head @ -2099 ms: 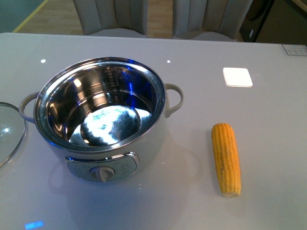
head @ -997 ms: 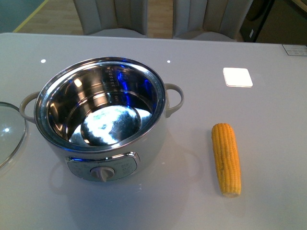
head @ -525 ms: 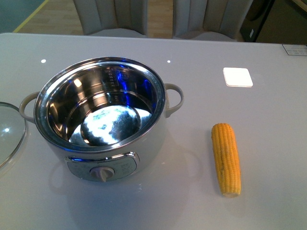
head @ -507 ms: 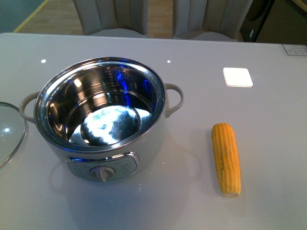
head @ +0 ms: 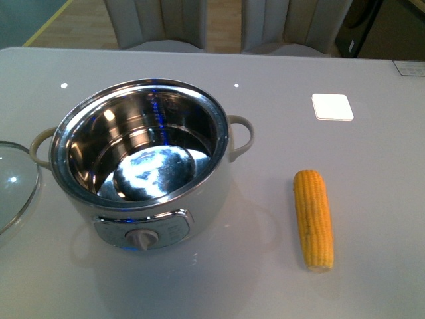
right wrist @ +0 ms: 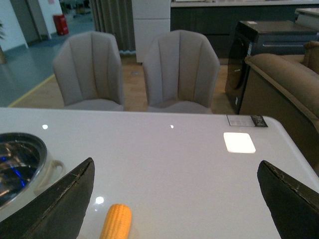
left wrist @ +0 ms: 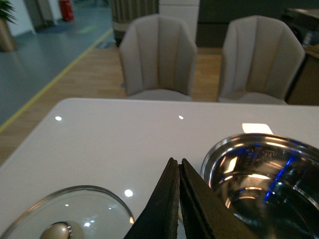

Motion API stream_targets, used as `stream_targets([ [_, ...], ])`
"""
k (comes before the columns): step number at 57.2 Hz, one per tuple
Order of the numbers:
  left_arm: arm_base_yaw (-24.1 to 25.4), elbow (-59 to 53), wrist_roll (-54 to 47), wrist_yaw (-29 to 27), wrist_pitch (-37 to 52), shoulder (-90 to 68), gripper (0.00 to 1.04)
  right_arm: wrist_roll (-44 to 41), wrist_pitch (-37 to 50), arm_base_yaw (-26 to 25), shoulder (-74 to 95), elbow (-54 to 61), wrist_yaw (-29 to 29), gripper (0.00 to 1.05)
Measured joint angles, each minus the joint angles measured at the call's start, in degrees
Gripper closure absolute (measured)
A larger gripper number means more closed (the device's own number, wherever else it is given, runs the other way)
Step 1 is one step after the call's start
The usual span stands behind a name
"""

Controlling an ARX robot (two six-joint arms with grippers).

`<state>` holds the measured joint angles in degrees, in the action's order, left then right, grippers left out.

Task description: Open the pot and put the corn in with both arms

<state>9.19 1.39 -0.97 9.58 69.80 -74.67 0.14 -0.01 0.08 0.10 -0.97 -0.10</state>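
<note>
The corn lies on the surface, well right of the uncovered pot. The right gripper is spread wide near it, empty. The left gripper is pressed together, holding nothing. An off-centre pinch could roll the cob away, or it could catch the rim.

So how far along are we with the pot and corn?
Done: the lid lies on the table beside the open, empty pot. In hand: nothing; the left hand is shut and empty, the right hand open near the corn. Left: grasp the corn and put it in.
</note>
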Motion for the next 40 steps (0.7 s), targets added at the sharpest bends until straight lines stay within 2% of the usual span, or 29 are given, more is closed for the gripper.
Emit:
stream_targets([
  [15,-3.61,-0.81,0.63,-4.59,-17.57,22.34,1.01,0.0,-0.02,0.0,0.02,0.0,0.22,0.09],
  [20,-7.41,-0.79,0.74,-9.03,-22.6,27.65,1.01,0.0,-0.02,0.0,0.02,0.0,0.24,0.09],
  [28,-8.98,-0.7,0.74,-9.44,-34.82,38.47,1.01,0.0,-0.02,0.0,0.02,0.0,0.26,0.09],
  [40,-9.03,-0.7,0.74,-9.62,-41.92,46.31,1.01,0.0,-0.02,0.0,0.02,0.0,0.24,0.09],
])
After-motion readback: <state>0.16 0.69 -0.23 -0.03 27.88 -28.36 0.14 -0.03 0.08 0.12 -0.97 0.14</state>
